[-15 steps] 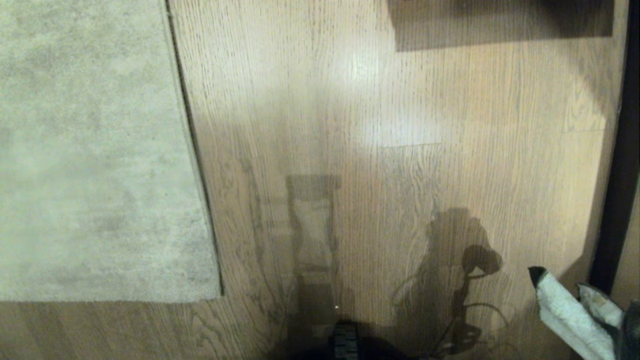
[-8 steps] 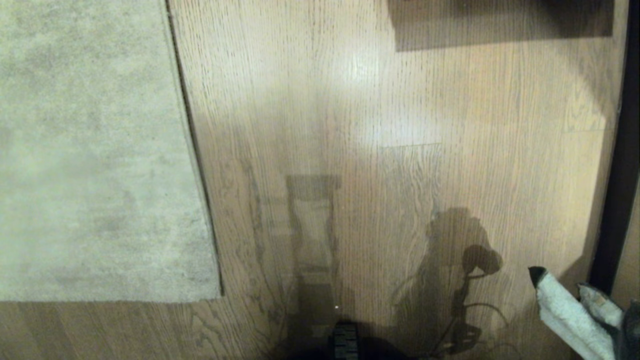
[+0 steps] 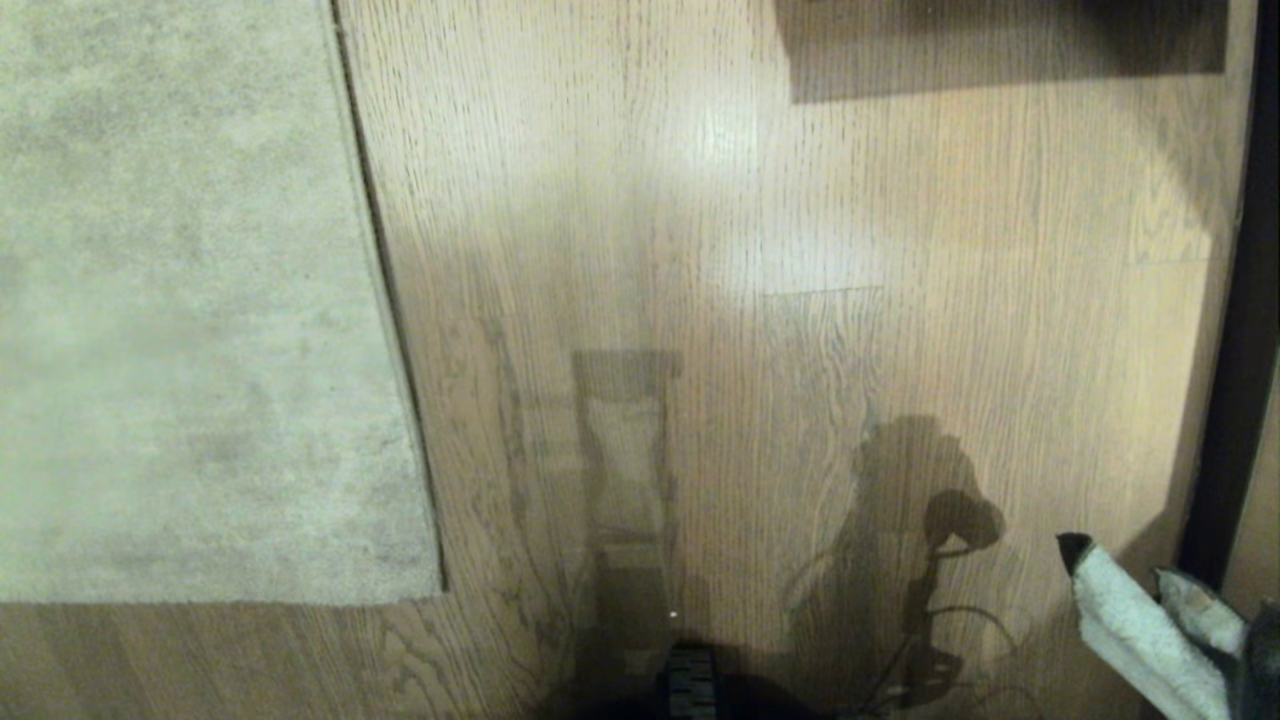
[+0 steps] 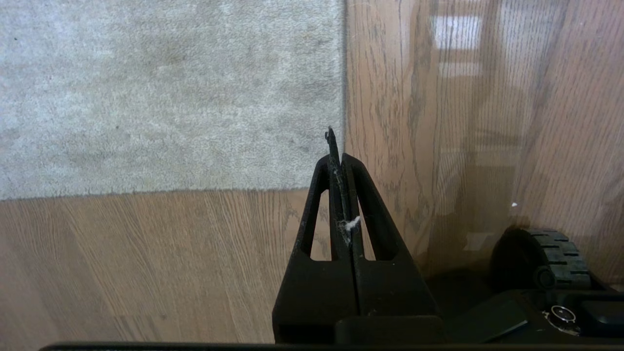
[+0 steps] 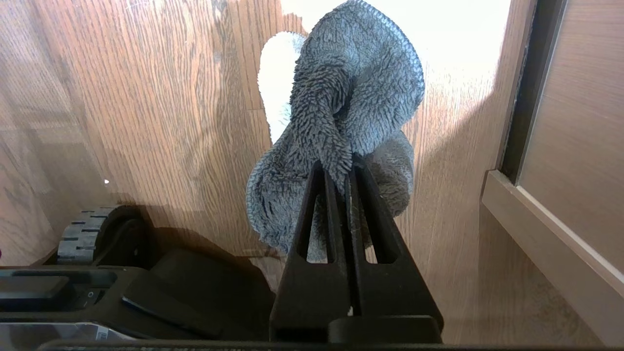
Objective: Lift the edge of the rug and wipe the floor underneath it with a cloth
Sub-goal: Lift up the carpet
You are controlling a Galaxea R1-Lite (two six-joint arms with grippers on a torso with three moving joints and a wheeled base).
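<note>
The floor (image 3: 800,330) fills most of the head view: light brown wood planks with dark grain and a sheen. The rug (image 3: 180,300), pale grey-beige and mottled, lies flat on it at the robot's left. The rug edge (image 3: 385,300) runs along the bare planks, with a corner toward the robot, and is seen flat and unlifted. A dark strip (image 3: 1245,300) borders the floor at the robot's right. A black wheel (image 5: 80,234) of the base is seen low in the right wrist view.

The cloth (image 5: 351,112), fluffy grey on one side and whitish on the other, is pinched in the right claw (image 5: 343,173), which is clenched on a fold of it; the cloth hangs above the floor at the robot's right, well apart from the rug. In the head view only its whitish side (image 3: 1130,620) is seen, at the lower right corner.

The left claw (image 4: 341,161) is clenched, fingers pressed together, nothing grasped; a bit of white lint (image 4: 350,223) is stuck in the seam. It is held above the floor near the rug corner, touching neither.
</note>
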